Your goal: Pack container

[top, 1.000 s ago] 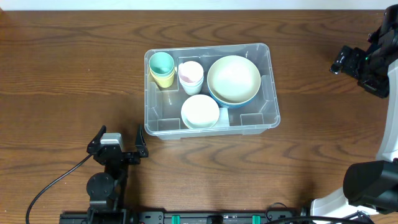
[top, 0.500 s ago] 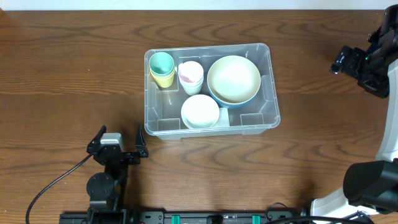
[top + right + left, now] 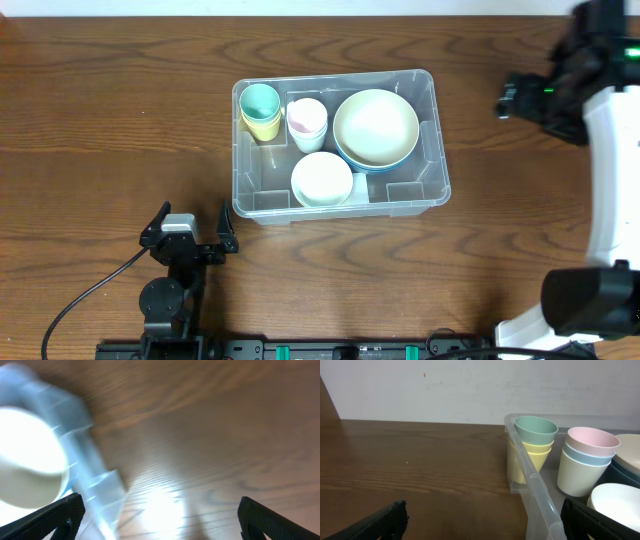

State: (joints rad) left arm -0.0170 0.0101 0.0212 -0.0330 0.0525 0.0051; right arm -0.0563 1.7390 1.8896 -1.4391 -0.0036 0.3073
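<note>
The clear container [image 3: 335,77] stands mid-table, holding a green-on-yellow cup stack [image 3: 260,105], a pink-topped cup stack [image 3: 307,120], a large cream bowl [image 3: 375,128] nested in a blue one, and a white bowl [image 3: 321,178]. My left gripper [image 3: 192,216] rests open near the container's front left corner. In the left wrist view it [image 3: 485,522] is empty, with the container's rim [image 3: 535,485] and cups [image 3: 535,430] ahead. My right gripper [image 3: 530,100] hovers right of the container. In the blurred right wrist view it [image 3: 162,520] is open and empty, with the container's corner [image 3: 95,485] at the left.
A black cable [image 3: 90,295] runs from the left gripper toward the front left. The right arm's white link [image 3: 610,180] and its base [image 3: 585,300] fill the right edge. Bare wood lies all around the container.
My right arm has swung left toward the container, blurring its wrist view. The left arm and the container's contents have not moved.
</note>
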